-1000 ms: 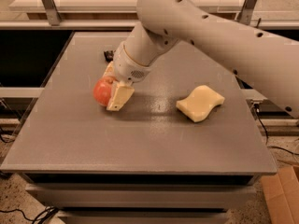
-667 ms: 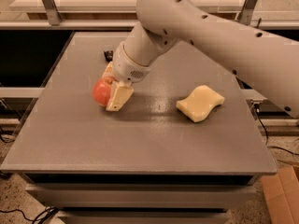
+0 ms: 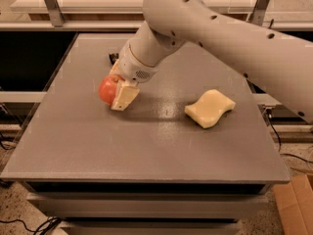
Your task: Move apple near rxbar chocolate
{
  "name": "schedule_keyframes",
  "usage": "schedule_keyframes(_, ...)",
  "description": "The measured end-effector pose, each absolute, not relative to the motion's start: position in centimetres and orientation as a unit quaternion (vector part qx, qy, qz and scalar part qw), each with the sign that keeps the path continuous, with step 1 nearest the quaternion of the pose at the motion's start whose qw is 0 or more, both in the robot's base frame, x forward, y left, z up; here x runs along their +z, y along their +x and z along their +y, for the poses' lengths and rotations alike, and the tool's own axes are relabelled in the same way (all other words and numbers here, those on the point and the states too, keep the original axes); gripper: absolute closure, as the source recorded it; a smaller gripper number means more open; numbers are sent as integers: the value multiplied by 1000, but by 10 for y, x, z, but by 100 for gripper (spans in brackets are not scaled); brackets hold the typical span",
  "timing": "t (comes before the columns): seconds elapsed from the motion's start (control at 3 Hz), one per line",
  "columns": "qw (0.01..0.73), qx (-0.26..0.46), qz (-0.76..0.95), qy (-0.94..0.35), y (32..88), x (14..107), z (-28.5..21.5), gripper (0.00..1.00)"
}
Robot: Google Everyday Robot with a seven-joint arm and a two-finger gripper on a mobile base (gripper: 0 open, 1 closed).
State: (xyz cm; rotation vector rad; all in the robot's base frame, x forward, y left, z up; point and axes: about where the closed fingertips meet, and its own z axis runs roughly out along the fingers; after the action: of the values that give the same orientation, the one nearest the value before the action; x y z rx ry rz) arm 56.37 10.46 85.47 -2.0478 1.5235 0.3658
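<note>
The red-orange apple is at the left-middle of the grey table. My gripper reaches down from the big white arm and is shut on the apple, with one cream finger against the apple's right side and the apple low at the table top. A small dark thing, the rxbar chocolate, shows only as a sliver just behind the wrist, a short way beyond the apple; the arm hides most of it.
A pale yellow wavy sponge lies to the right of the middle. The white arm spans the back right of the table. A cardboard box stands on the floor at the lower right.
</note>
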Motion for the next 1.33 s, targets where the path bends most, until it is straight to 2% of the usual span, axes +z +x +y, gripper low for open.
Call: schedule_keyframes(1.33,309,103,607,-725,646,856,102,100)
